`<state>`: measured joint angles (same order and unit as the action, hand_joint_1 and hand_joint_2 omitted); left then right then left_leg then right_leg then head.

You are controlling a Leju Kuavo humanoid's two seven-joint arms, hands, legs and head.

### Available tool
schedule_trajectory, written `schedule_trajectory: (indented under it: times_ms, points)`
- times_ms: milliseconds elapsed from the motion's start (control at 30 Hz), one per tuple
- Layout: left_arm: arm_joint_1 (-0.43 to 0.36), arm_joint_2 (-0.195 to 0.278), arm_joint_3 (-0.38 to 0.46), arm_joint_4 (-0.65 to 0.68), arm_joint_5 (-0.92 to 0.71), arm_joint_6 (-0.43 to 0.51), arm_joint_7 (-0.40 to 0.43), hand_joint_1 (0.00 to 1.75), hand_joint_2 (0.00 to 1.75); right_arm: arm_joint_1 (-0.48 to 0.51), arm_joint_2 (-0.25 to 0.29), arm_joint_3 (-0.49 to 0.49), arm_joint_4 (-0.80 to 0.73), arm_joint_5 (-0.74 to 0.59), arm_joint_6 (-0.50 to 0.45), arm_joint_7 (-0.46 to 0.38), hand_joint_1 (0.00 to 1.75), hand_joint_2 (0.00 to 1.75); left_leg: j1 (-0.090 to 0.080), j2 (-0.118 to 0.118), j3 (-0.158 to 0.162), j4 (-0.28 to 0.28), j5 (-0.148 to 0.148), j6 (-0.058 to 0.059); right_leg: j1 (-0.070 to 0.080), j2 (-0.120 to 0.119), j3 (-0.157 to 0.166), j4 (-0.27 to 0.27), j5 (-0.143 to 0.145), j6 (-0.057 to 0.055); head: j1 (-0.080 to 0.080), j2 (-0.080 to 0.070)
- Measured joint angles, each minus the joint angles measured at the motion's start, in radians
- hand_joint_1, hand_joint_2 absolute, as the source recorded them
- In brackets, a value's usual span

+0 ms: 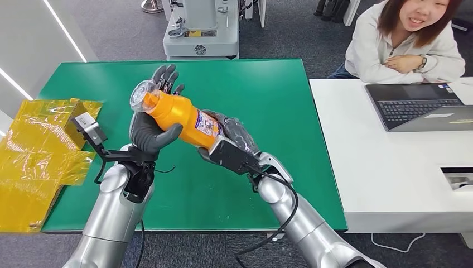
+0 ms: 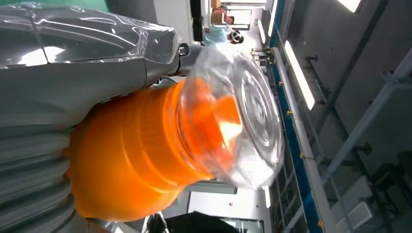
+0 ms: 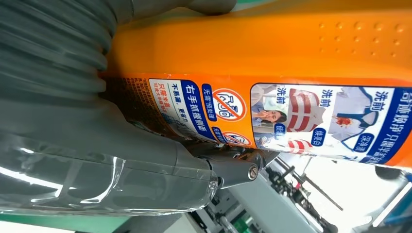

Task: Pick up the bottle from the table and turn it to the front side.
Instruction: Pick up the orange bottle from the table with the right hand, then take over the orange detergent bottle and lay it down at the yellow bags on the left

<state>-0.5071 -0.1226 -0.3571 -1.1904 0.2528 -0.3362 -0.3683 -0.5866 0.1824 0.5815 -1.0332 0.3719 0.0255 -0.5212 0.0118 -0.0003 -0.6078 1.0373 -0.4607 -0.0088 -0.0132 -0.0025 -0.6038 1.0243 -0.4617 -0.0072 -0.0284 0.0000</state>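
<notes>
An orange bottle (image 1: 178, 114) with a clear cap (image 1: 139, 95) is held in the air above the green table (image 1: 279, 100), lying tilted with its cap toward the far left. My left hand (image 1: 149, 129) grips its upper body below the cap. My right hand (image 1: 231, 139) holds its base end, where the printed label (image 1: 207, 124) sits. The left wrist view looks along the orange bottle (image 2: 131, 160) to the clear cap (image 2: 243, 116). In the right wrist view the label (image 3: 291, 116) with blue and white panels faces the camera, and my hand's thumb (image 3: 97, 141) lies against the bottle.
A box covered in shiny yellow film lies over the table's left edge. A white desk (image 1: 379, 167) with a laptop (image 1: 418, 106) stands to the right, and a person (image 1: 407, 39) sits behind it. A grey machine (image 1: 201, 28) stands beyond the table's far edge.
</notes>
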Motion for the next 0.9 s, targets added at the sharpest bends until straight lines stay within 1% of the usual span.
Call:
schedule_trajectory:
  times_ms: [200,233,333,367,900]
  points:
    - [-0.009,-0.004,-0.023,0.013,0.000,0.009,0.002,0.00,1.75,-0.026,0.012,0.015,0.065,0.033,0.012,0.014,1.75,1.75,0.000,0.000,0.000,0.000,0.000,0.000,0.000,0.000,0.000,0.000,0.000,0.000,0.000,0.000]
    - [-0.009,-0.004,-0.026,0.015,0.000,0.009,0.003,0.03,1.75,-0.027,0.013,0.015,0.072,0.036,0.011,0.015,1.75,1.75,0.000,0.000,0.000,0.000,0.000,0.000,0.000,0.000,0.000,0.000,0.000,0.000,0.000,0.000]
    - [-0.009,-0.004,-0.035,0.022,0.000,0.008,0.004,1.34,1.75,-0.029,0.013,0.016,0.088,0.043,0.009,0.015,1.75,1.75,0.000,0.000,0.000,0.000,0.000,0.000,0.000,0.000,0.000,0.000,0.000,0.000,0.000,0.000]
    - [-0.009,-0.004,-0.038,0.025,-0.002,0.008,0.004,1.75,1.75,-0.030,0.013,0.016,0.092,0.045,0.008,0.014,1.75,1.75,0.000,0.000,0.000,0.000,0.000,0.000,0.000,0.000,0.000,0.000,0.000,0.000,0.000,0.000]
    - [-0.033,-0.010,-0.066,0.092,-0.114,0.013,-0.028,1.75,1.75,-0.028,0.003,0.008,0.124,0.058,-0.007,0.000,1.75,1.75,0.000,0.001,0.000,0.000,0.000,0.000,0.000,0.001,-0.001,0.000,0.000,0.000,0.000,0.000]
